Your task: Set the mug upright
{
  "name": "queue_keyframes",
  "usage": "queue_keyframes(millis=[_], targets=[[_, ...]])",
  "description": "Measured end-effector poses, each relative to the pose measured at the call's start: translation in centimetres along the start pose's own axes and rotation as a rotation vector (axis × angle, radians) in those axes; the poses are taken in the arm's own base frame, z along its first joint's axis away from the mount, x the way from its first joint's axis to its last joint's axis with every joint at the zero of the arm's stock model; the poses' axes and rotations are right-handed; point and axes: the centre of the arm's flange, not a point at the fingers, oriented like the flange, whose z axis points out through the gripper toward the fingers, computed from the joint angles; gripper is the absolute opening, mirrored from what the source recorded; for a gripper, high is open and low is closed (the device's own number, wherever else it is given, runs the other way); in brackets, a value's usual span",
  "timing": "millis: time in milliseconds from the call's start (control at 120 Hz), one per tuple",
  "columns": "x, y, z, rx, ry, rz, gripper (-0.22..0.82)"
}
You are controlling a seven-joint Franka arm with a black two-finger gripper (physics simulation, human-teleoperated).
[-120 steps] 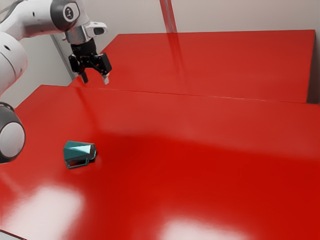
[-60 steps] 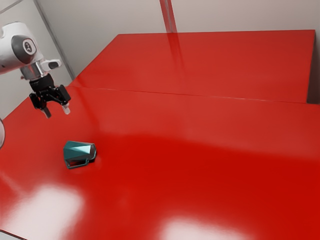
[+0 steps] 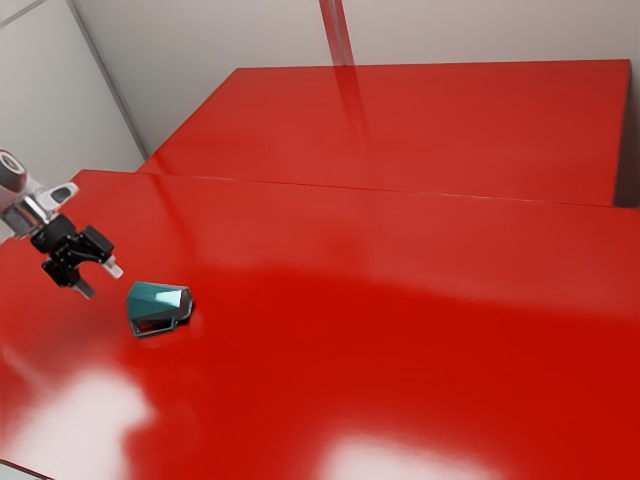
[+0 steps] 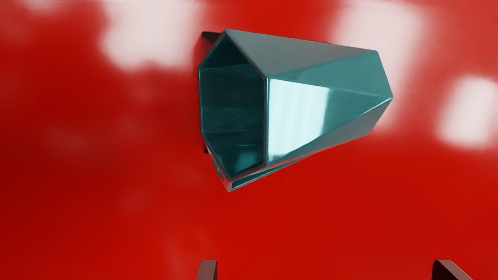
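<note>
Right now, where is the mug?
The mug lies on its side on the red table, toward the exterior view's left, with the open gripper nearby, farther to that side.

Count, both views checked:

- Mugs: there was one, teal (image 4: 330, 77). It had one handle (image 4: 229, 186) and one open mouth (image 4: 233, 101).
- Arms: one (image 3: 10, 172).
- Fingers (image 3: 112, 268): two, one pair, on that single arm. Wrist view gave the same number, two tips.
- Red flat surfaces: two. One was the bench (image 3: 400, 400) under the mug, one was the farther slab (image 3: 450, 130).
- Walls: two visible, one pale side wall (image 3: 60, 85) and one back wall (image 3: 480, 30).
- Red strips on the back wall: one (image 3: 334, 28).
- Large glare patches, exterior view: two on the bench.
</note>
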Motion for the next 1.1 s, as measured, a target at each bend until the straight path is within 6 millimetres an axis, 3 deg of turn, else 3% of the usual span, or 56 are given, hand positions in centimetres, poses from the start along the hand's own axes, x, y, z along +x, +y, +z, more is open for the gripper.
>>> queue_keyframes(millis=[650, 1100], targets=[[0.5, -3.8, 5.9, -0.205, 0.260, 0.166, 0.60], [0.6, -3.6, 8.5, -0.273, 0.312, 0.245, 0.60]])
